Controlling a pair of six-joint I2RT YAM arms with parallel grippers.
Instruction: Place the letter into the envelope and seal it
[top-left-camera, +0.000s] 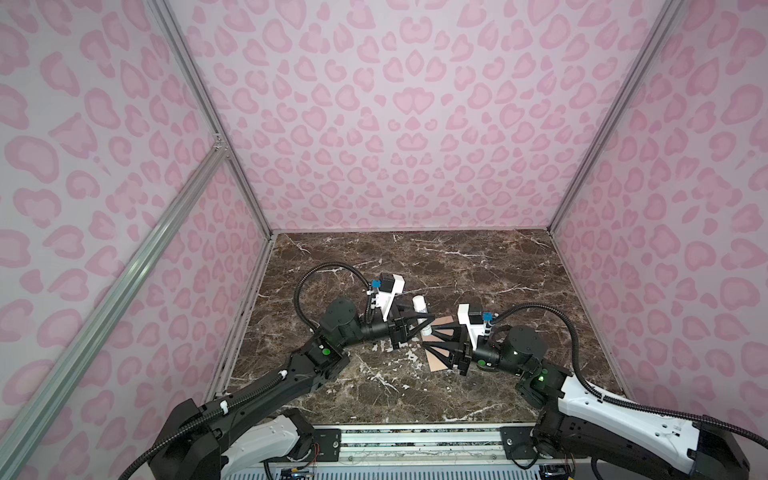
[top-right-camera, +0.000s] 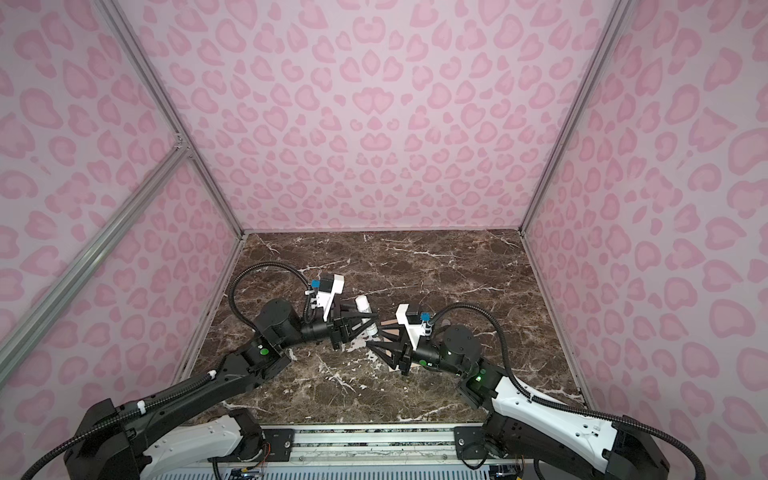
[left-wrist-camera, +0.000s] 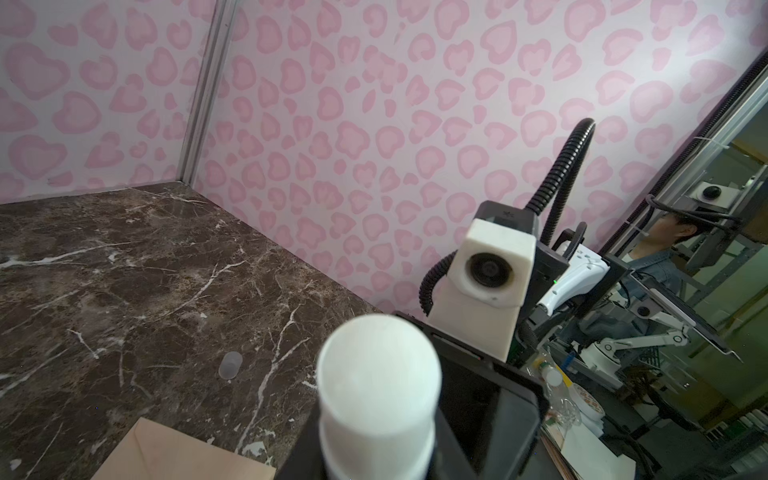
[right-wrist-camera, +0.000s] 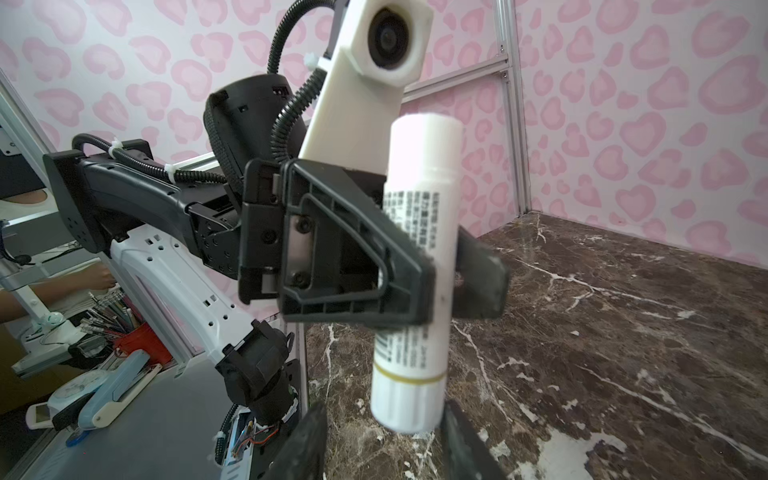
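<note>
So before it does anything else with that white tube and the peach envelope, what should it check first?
1. Grip on the glue stick: ok, the left gripper clamps it mid-tube.
2. The right gripper free: ok, jaws apart by the tube's lower end.
3. The envelope in place: ok, flat on the table under the right gripper.
4. The letter inside it: cannot tell, none shows.
5. Glue tip uncovered: cannot tell; a small translucent cap lies loose on the table.

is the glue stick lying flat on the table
No, the glue stick stands roughly upright, clamped in the left claw and off the marble table.
</note>
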